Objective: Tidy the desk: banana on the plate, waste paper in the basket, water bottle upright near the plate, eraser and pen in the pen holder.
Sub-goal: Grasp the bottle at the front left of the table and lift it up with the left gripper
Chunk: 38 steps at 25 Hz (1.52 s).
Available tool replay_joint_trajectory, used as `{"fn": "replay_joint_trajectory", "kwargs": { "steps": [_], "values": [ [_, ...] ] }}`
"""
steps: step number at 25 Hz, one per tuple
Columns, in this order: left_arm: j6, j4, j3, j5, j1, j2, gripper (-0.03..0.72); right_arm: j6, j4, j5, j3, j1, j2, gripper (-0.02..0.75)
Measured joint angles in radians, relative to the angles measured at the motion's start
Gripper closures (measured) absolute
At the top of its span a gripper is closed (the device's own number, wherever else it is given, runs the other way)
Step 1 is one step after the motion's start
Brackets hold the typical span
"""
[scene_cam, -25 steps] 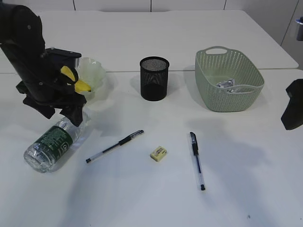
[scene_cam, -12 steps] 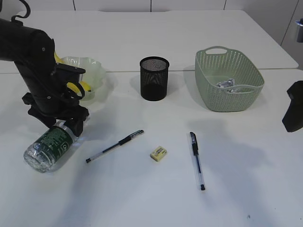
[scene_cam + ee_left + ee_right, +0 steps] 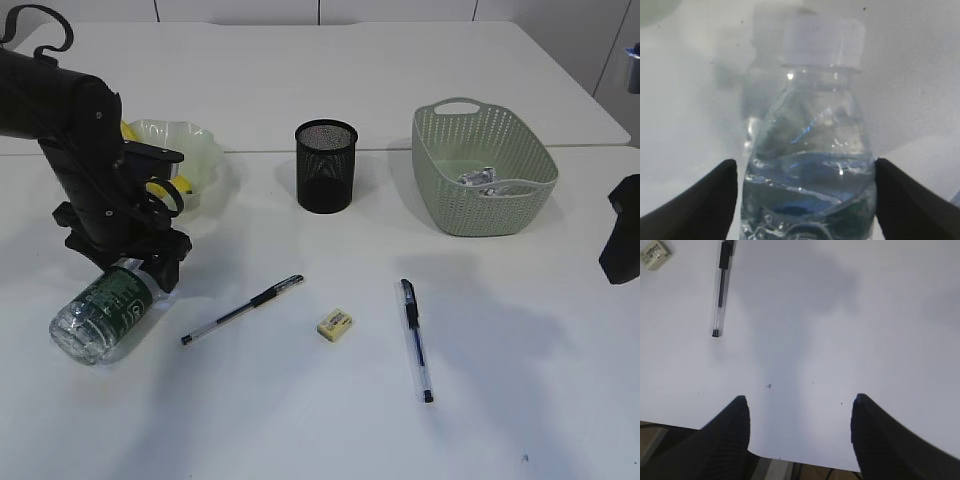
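Water bottle (image 3: 103, 313) lying flat, cap toward left gripper (image 3: 150, 265).

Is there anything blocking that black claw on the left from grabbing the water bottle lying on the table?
Nothing visible is in the way. The left gripper already has its open jaws on either side of the water bottle, just below the white cap. Only a pen and the plate with the banana are near it.

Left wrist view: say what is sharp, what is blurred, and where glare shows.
Left wrist view: the clear plastic water bottle fills the frame, slightly soft; its white ribbed cap is washed out, small glints on the shoulder, the dark claw fingers blurred at the lower corners. Exterior view: even light, soft shadows.
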Motion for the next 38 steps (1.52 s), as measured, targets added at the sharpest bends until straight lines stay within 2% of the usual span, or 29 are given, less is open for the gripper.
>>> {"fn": "replay_joint_trajectory", "kwargs": {
  "steps": [6,12,15,26,32,38],
  "values": [
    [0.0,0.0,0.0,-0.004,0.0,0.014,0.106,-0.002,-0.006,0.01,0.0,0.0,0.0,0.265],
    [0.0,0.0,-0.002,0.014,0.0,0.016,0.229,-0.002,-0.031,0.01,0.0,0.0,0.0,0.265],
    [0.0,0.0,-0.002,0.024,0.0,0.016,0.257,-0.002,-0.033,0.01,0.0,0.0,0.0,0.265],
    [0.0,-0.022,-0.002,0.019,0.0,0.016,0.262,-0.004,-0.035,0.009,0.0,0.0,0.0,0.265],
    [0.054,-0.03,0.0,0.039,0.0,0.004,0.263,-0.004,-0.035,0.009,0.0,0.0,0.0,0.265],
    [0.089,-0.032,0.12,-0.098,0.0,-0.145,0.264,-0.004,-0.035,0.009,0.0,0.0,0.0,0.265]
  ]
}}
